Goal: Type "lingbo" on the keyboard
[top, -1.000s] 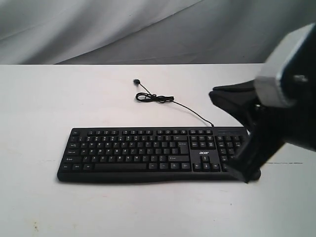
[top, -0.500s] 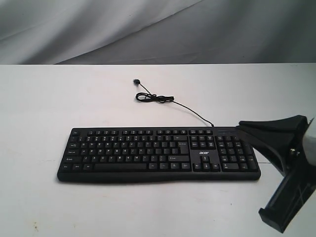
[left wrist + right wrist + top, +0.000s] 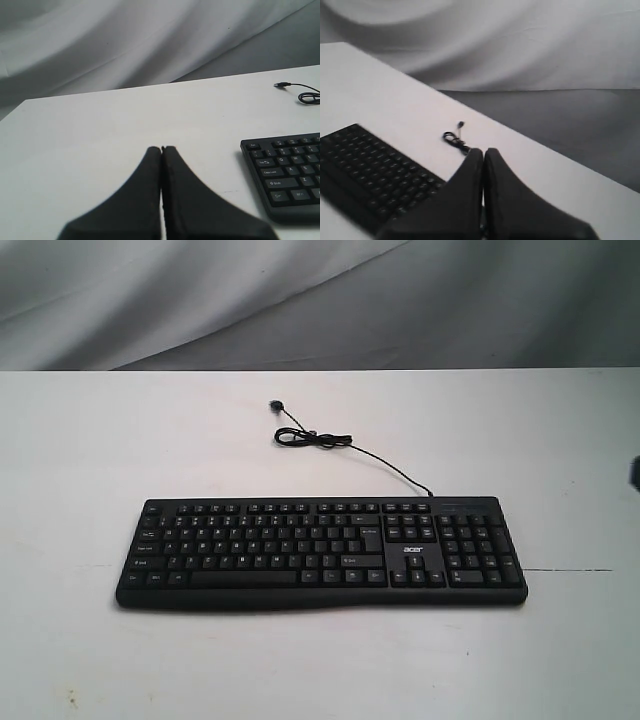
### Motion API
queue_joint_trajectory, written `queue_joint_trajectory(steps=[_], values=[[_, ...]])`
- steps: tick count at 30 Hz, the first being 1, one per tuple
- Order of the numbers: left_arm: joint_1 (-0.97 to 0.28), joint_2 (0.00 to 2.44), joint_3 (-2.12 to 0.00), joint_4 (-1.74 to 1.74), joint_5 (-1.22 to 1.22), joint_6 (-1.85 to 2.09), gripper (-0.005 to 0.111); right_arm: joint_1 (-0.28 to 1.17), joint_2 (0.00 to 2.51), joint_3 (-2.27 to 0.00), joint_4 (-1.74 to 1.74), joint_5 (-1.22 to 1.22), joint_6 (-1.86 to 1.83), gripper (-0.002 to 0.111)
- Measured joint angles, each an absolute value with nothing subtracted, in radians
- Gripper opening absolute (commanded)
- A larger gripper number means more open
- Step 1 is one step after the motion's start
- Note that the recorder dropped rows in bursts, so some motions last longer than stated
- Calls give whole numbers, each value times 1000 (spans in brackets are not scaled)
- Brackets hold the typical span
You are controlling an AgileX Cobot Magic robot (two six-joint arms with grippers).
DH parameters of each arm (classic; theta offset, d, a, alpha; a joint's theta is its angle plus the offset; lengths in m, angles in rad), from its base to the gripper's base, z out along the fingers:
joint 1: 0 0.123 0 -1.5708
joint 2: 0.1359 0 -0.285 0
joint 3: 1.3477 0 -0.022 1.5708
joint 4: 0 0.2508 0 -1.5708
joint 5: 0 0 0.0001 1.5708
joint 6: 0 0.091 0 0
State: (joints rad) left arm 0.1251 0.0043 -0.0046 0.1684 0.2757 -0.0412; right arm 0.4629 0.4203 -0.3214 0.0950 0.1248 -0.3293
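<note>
Our left gripper (image 3: 161, 150) and right gripper (image 3: 483, 151) each press their jaws together on nothing, likely to make one poking tip. Past them the wide black plastic keyboard (image 3: 320, 552) lies flat on the white table (image 3: 80, 640), untouched, its thin black cable (image 3: 350, 445) trailing behind.

White table (image 3: 90, 440) is seen across most of the exterior view. Grey creased cloth (image 3: 200, 300) is seen behind its far edge. A thin dark line (image 3: 570, 570) is marked on the surface near the right edge. Small specks (image 3: 70, 698) are noted near the near-left corner.
</note>
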Motion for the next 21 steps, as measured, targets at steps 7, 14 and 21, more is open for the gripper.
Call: queue_joint_trajectory(steps=[7, 14, 21], values=[[125, 4, -5, 168, 276, -41, 0, 136, 99, -187, 95, 157, -323, 0], [125, 4, -5, 168, 276, -41, 0, 110, 57, -124, 95, 168, -323, 0], [125, 4, -5, 168, 276, -41, 0, 110, 57, -64, 95, 171, -315, 0]])
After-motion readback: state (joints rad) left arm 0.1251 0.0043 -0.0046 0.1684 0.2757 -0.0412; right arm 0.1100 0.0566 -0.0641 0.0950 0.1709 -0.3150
